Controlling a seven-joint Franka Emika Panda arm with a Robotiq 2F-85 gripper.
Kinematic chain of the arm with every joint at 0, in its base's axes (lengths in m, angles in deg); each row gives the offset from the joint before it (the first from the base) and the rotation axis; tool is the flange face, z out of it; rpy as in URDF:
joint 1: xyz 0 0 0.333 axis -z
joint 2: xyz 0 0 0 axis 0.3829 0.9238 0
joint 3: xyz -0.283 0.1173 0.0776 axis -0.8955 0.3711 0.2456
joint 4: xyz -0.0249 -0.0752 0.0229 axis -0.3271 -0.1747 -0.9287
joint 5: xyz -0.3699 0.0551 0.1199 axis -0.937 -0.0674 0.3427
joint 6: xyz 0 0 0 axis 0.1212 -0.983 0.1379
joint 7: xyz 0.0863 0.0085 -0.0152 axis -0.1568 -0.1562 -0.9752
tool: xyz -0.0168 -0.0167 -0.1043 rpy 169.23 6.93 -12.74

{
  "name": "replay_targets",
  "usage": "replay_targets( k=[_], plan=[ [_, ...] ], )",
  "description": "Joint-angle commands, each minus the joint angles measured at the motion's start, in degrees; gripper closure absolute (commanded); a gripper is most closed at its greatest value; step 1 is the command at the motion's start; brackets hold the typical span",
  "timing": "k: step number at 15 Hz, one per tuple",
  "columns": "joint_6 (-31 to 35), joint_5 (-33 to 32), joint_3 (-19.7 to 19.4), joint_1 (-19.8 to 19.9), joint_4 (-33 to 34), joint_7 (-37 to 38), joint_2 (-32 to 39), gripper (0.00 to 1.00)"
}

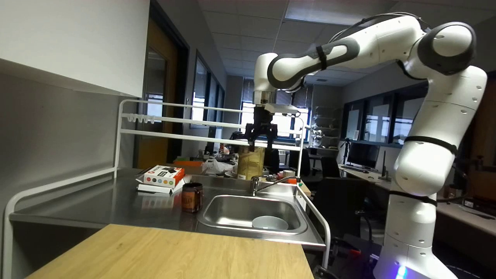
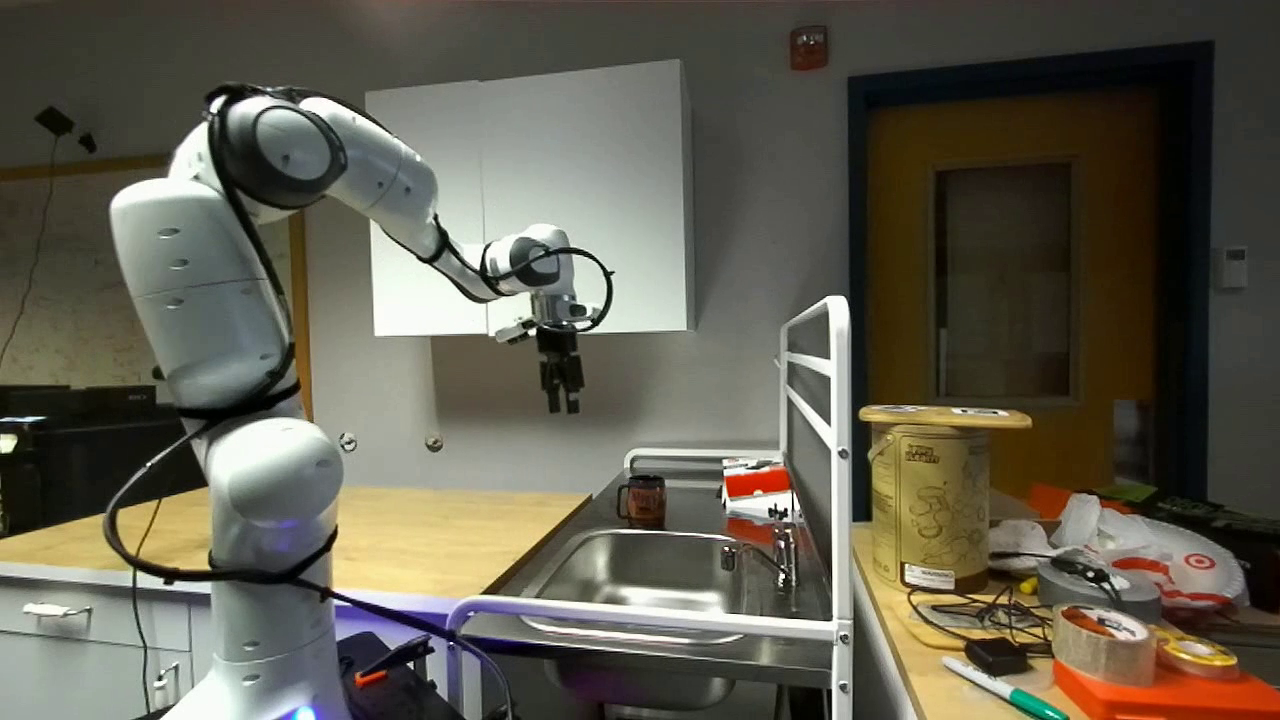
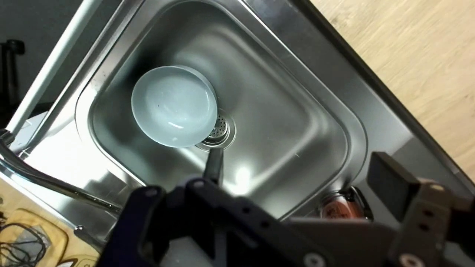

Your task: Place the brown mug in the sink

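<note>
You have the claw [image 3: 302,174] spread wide: in the wrist view a broad gap lies between its two fingers [image 3: 214,166], and it has hold of nothing. Whether that is as far as it goes, you cannot tell from here. In an exterior view the claw [image 2: 563,405] looks narrower from that angle. In both exterior views it hangs in the air with the fingers pointing down, well above the steel bench [image 1: 128,205] and touching nothing.

Your brown mug [image 1: 192,197] stands upright on that bench, just beside the sink [image 3: 267,111] and outside its rim, well apart from the claw. The wrist view gives you only part of the mug, because the claw covers some of it.

Down in the sink you have a pale bowl [image 3: 174,107], which hides part of the drain [image 3: 219,128] from the wrist camera. The tap [image 1: 255,186] stands at the sink's edge, and a white and orange box [image 1: 163,176] sits near the mug.
</note>
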Motion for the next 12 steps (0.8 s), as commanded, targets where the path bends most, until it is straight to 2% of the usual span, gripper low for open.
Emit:
replay_targets(
  k=[1, 2, 7, 12],
  plan=[
    [-3.7, -3.9, 1.5, 1.7, 13.9, 7.8, 15.0, 0.0],
    [-4.4, -5.1, -1.4, -1.5, 16.7, 9.9, 18.4, 0.0],
    [-9.3, -6.5, -6.4, -7.2, 31.8, 15.1, 32.6, 0.0],
    [-15.2, -2.6, -9.8, -10.7, 47.0, 14.6, 43.8, 0.0]
  ],
)
